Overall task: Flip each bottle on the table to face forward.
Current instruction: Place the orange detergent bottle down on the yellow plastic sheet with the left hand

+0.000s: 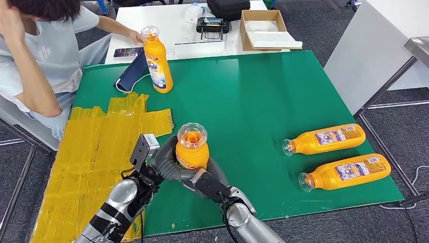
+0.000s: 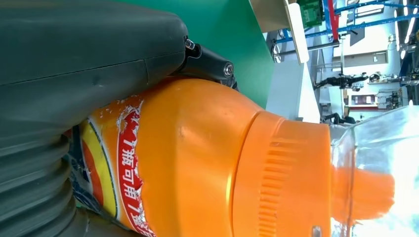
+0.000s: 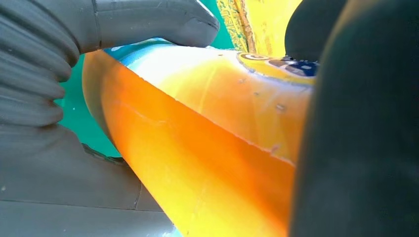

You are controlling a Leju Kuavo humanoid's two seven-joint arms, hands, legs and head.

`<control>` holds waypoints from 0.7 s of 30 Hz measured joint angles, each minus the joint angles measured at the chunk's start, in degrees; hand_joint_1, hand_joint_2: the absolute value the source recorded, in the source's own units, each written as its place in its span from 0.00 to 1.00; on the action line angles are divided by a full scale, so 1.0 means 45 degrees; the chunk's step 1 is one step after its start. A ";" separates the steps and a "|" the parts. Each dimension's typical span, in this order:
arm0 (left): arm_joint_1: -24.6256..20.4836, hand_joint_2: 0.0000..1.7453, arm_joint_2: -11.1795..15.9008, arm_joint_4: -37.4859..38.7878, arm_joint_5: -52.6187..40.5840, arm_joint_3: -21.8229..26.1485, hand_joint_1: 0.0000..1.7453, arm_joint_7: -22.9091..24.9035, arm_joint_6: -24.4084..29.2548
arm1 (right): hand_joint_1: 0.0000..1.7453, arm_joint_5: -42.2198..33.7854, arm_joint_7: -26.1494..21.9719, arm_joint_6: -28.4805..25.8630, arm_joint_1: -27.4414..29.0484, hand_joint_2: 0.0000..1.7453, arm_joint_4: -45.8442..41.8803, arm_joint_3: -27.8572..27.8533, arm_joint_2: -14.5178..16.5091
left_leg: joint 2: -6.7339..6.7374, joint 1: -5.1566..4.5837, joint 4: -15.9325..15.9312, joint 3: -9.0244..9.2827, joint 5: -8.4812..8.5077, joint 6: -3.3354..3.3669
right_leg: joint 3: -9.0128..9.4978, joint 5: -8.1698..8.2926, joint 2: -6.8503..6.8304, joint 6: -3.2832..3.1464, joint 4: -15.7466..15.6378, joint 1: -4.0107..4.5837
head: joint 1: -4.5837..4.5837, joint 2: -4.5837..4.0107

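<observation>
While both hands close around it from either side, the held orange detergent bottle (image 1: 191, 150) is upright in the air above and near the front edge of the green bench (image 1: 253, 101), its clear cap on top; the left hand (image 1: 161, 164) has its fingers (image 2: 89, 54) wrapped tight on the labelled body, and the right hand (image 1: 210, 182) clasps the other side, fingers (image 3: 148, 19) pressed to the plastic. Another upright bottle (image 1: 156, 61) stands at the far left by a seated person (image 1: 40, 55), beside yellow tape patches (image 1: 101, 147). Two bottles lie on their sides at the right, the farther lying bottle (image 1: 326, 139) and the nearer lying bottle (image 1: 346, 172), caps pointing left.
</observation>
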 joint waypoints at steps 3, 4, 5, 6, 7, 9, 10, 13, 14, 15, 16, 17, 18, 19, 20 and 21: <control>0.0007 1.00 0.0000 0.0000 0.0005 -0.0001 1.00 -0.0019 0.0064 | 1.00 -0.0017 0.0000 -0.0012 -0.0002 1.00 0.0021 0.0026 0.0000 | 0.0000 0.0000 0.0000 0.0000 0.0000 0.0000 | 0.0000 0.0000 0.0000 0.0000 0.0000 0.0000 | 0.0000 0.0000; 0.0012 1.00 0.0000 0.0000 0.0006 -0.0002 1.00 -0.0030 0.0096 | 1.00 -0.0023 0.0000 -0.0013 -0.0004 1.00 0.0027 0.0030 0.0000 | 0.0000 0.0000 0.0000 0.0000 0.0000 0.0000 | 0.0000 0.0000 0.0000 0.0000 0.0000 0.0000 | 0.0001 0.0000; 0.0018 1.00 0.0000 0.0000 0.0008 -0.0005 1.00 -0.0045 0.0132 | 1.00 -0.0030 0.0000 -0.0012 -0.0006 1.00 0.0032 0.0035 0.0000 | 0.0000 0.0000 0.0000 0.0000 0.0000 0.0000 | 0.0000 0.0000 0.0000 0.0000 0.0000 0.0000 | 0.0001 0.0000; 0.0024 1.00 0.0000 0.0000 0.0012 -0.0010 1.00 -0.0057 0.0169 | 1.00 -0.0038 0.0000 -0.0012 -0.0009 1.00 0.0040 0.0039 0.0000 | 0.0000 0.0000 0.0000 0.0000 0.0000 0.0000 | 0.0000 0.0000 0.0000 0.0000 0.0000 0.0000 | 0.0000 0.0000; 0.0032 1.00 0.0000 0.0000 0.0018 -0.0013 1.00 -0.0070 0.0203 | 1.00 -0.0049 0.0000 -0.0012 -0.0011 1.00 0.0047 0.0040 0.0000 | 0.0000 0.0000 0.0000 0.0000 0.0000 0.0000 | 0.0000 0.0000 0.0000 0.0000 0.0000 0.0000 | 0.0000 0.0000; 0.0050 1.00 -0.0001 0.0000 0.0043 -0.0022 1.00 -0.0105 0.0260 | 1.00 -0.0090 0.0000 -0.0012 -0.0014 1.00 0.0064 0.0045 0.0000 | 0.0000 0.0000 0.0000 0.0000 0.0000 0.0000 | 0.0000 0.0000 0.0000 0.0000 0.0000 -0.0001 | -0.0001 0.0000; 0.0060 1.00 -0.0002 0.0000 0.0064 -0.0023 1.00 -0.0124 0.0287 | 0.85 -0.0119 -0.0002 -0.0021 -0.0015 1.00 0.0072 0.0051 0.0000 | 0.0000 0.0000 0.0000 0.0000 0.0000 0.0000 | 0.0000 0.0000 0.0000 0.0000 0.0000 -0.0001 | -0.0001 0.0000; 0.0095 1.00 -0.0005 -0.0005 0.0192 -0.0022 1.00 -0.0187 0.0451 | 0.10 -0.0250 -0.0073 -0.0193 0.0000 1.00 0.0066 0.0062 0.0000 | 0.0000 0.0000 0.0000 0.0000 0.0000 0.0000 | 0.0000 0.0000 0.0000 0.0000 0.0000 0.0000 | -0.0001 0.0000; 0.0110 1.00 -0.0005 -0.0012 0.0237 -0.0017 1.00 -0.0210 0.0533 | 0.00 -0.0304 -0.0114 -0.0291 0.0018 1.00 0.0039 0.0057 0.0000 | -0.0001 0.0000 0.0000 0.0000 0.0000 0.0000 | 0.0000 0.0000 0.0000 0.0000 0.0000 0.0000 | -0.0001 0.0000; 0.0121 1.00 -0.0005 -0.0020 0.0269 -0.0012 1.00 -0.0230 0.0599 | 0.00 -0.0345 -0.0148 -0.0369 0.0034 1.00 0.0013 0.0052 0.0000 | -0.0001 0.0000 0.0000 0.0000 0.0000 0.0000 | 0.0000 0.0000 0.0000 0.0000 0.0000 0.0000 | -0.0001 0.0000; 0.0129 1.00 -0.0005 -0.0026 0.0288 -0.0007 1.00 -0.0242 0.0645 | 0.00 -0.0373 -0.0170 -0.0422 0.0047 1.00 -0.0011 0.0049 0.0000 | -0.0001 0.0000 0.0000 0.0000 0.0000 0.0000 | 0.0000 0.0000 0.0000 0.0000 0.0000 0.0000 | -0.0001 0.0000; 0.0134 1.00 -0.0005 -0.0029 0.0289 -0.0005 1.00 -0.0247 0.0666 | 0.00 -0.0384 -0.0175 -0.0440 0.0053 1.00 -0.0024 0.0046 0.0000 | -0.0001 0.0000 0.0000 0.0000 0.0000 0.0000 | 0.0000 0.0000 0.0000 0.0000 0.0000 0.0000 | -0.0001 0.0000; 0.0135 1.00 -0.0005 -0.0030 0.0289 -0.0005 1.00 -0.0248 0.0676 | 0.00 -0.0388 -0.0176 -0.0447 0.0056 1.00 -0.0028 0.0046 0.0000 | -0.0001 0.0000 0.0000 0.0000 0.0000 0.0000 | 0.0000 0.0000 0.0000 0.0000 0.0000 0.0000 | -0.0001 0.0000; 0.0163 1.00 -0.0005 -0.0078 0.0214 0.0002 1.00 -0.0277 0.0839 | 0.00 -0.0449 -0.0197 -0.0507 0.0099 1.00 -0.0141 0.0032 -0.0013 | 0.0000 0.0000 0.0000 0.0000 0.0000 0.0000 | 0.0000 0.0000 0.0000 0.0000 0.0000 0.0000 | 0.0000 0.0000; 0.0218 1.00 0.0016 -0.0214 0.0073 0.0088 1.00 -0.0331 0.1144 | 0.00 -0.0553 -0.0214 -0.0589 0.0248 1.00 -0.0531 -0.0047 -0.0070 | -0.0001 0.0000 0.0000 -0.0001 0.0000 0.0000 | -0.0001 0.0000 0.0000 0.0000 0.0000 0.0000 | 0.0001 0.0000; 0.0278 1.00 0.0055 -0.0395 -0.0071 0.0221 1.00 -0.0387 0.1469 | 0.00 -0.0664 -0.0225 -0.0673 0.0432 1.00 -0.1053 -0.0153 -0.0153 | 0.0000 0.0000 0.0000 -0.0003 0.0000 0.0000 | -0.0001 -0.0001 0.0000 0.0000 -0.0001 0.0000 | 0.0001 0.0000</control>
